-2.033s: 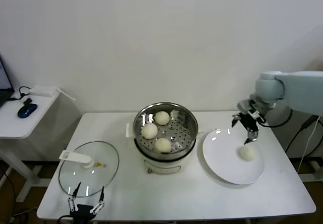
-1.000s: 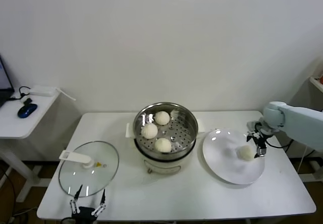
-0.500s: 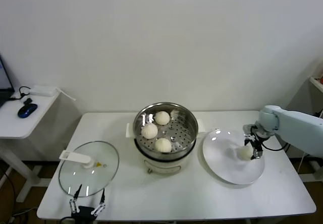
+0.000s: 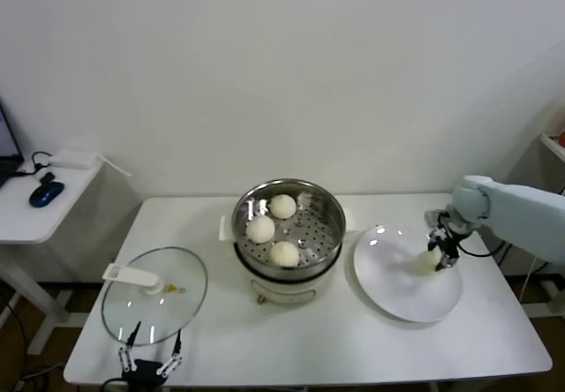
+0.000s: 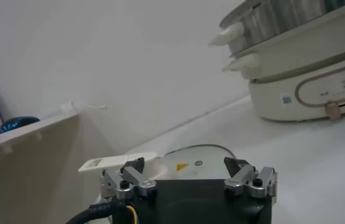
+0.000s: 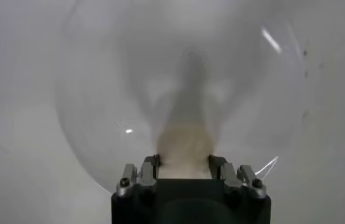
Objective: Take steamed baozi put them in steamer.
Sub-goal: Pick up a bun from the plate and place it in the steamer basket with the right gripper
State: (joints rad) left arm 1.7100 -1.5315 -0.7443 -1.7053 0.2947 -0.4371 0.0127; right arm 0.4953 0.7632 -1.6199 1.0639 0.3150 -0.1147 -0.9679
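Right tool (image 4: 439, 252) is down over the white plate (image 4: 397, 290) on the right side of the surface (image 4: 335, 339), and its fingers (image 6: 218, 165) are pressed against both sides of the last bun (image 4: 429, 260). In the right wrist view the bun (image 6: 183, 149) sits squarely between the two fingers, filling the gap, with the plate (image 6: 99, 109) spread out behind it. Whether the bun is lifted clear of the plate or touching it, I cannot tell.

Over in the middle of the surface stands the steamer (image 4: 290, 233), a shiny steel pot on a white base. Three buns are inside on the perforated tray: one toward the back (image 4: 282, 206), one on the robot's left (image 4: 260, 229), one at the front (image 4: 284, 253). They sit close together but apart from each other.

Left tool (image 4: 149, 355) is parked low at the near edge of the surface, fingers (image 5: 248, 178) spread wide with nothing between them. Just beyond it lies the glass lid (image 4: 154, 290) with its white handle (image 4: 132, 275), flat on the surface, well apart from the plate. From the left wrist view the steamer's white base (image 5: 306, 91) shows farther off.
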